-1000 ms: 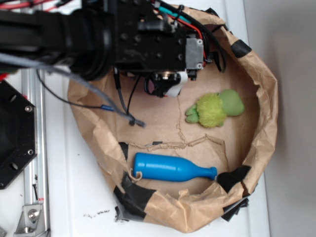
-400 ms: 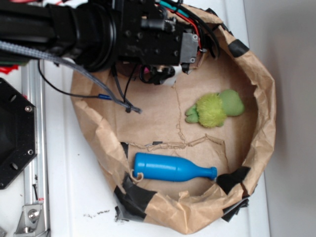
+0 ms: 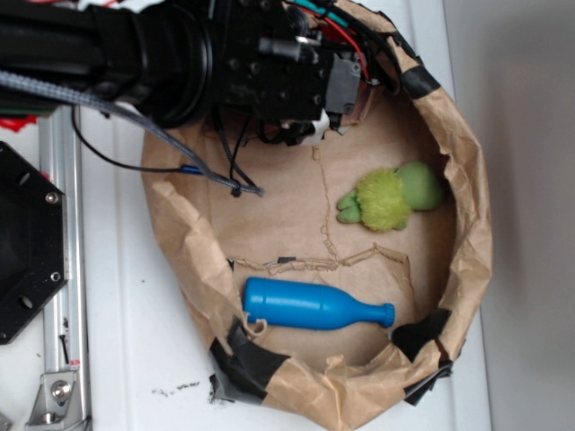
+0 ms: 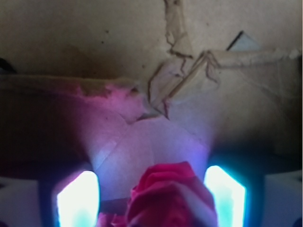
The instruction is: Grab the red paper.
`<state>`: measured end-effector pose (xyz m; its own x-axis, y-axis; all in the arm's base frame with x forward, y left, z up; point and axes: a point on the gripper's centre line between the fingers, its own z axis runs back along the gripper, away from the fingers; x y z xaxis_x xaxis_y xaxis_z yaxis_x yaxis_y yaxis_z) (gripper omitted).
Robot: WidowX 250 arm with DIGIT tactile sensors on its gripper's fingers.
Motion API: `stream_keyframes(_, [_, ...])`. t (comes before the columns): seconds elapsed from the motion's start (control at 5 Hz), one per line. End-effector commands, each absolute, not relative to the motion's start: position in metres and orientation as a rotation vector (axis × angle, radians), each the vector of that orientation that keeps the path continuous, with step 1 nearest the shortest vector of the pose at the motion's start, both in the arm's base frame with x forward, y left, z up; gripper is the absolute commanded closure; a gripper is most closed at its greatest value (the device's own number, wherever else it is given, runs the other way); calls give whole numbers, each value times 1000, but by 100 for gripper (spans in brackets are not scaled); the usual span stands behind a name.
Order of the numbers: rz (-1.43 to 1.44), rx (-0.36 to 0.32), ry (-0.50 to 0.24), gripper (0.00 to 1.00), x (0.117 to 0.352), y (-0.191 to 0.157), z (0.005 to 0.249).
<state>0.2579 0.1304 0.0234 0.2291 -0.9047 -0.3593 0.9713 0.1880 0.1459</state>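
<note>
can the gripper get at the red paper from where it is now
Probably yes. In the wrist view the red paper sits right between the two glowing fingers, nothing between them. From the exterior view the arm hides it, so contact can't be confirmed.

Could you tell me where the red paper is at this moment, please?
In the wrist view the red paper sits at the bottom centre, between the two glowing fingers of the tool; in the exterior view the arm hides it.

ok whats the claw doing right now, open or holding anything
Claw: open, its fingers on either side of the red paper, not yet closed on it.
</note>
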Motion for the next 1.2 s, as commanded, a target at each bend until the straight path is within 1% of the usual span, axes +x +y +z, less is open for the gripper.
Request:
stream_keyframes(0.0, [-1202, 350, 162, 100, 263, 98, 67])
stream_keyframes(0.2, [-1219, 378, 23, 100, 283, 50, 108])
stream_keyframes(0.4, [-1087, 191, -151, 100, 291, 20, 152])
stream_keyframes(0.6, [-938, 74, -247, 100, 288, -4, 179])
stream_keyframes(0.8, [-729, 62, -395, 100, 278, -5, 182])
stream_keyframes(1.0, [-583, 81, -468, 100, 274, -5, 186])
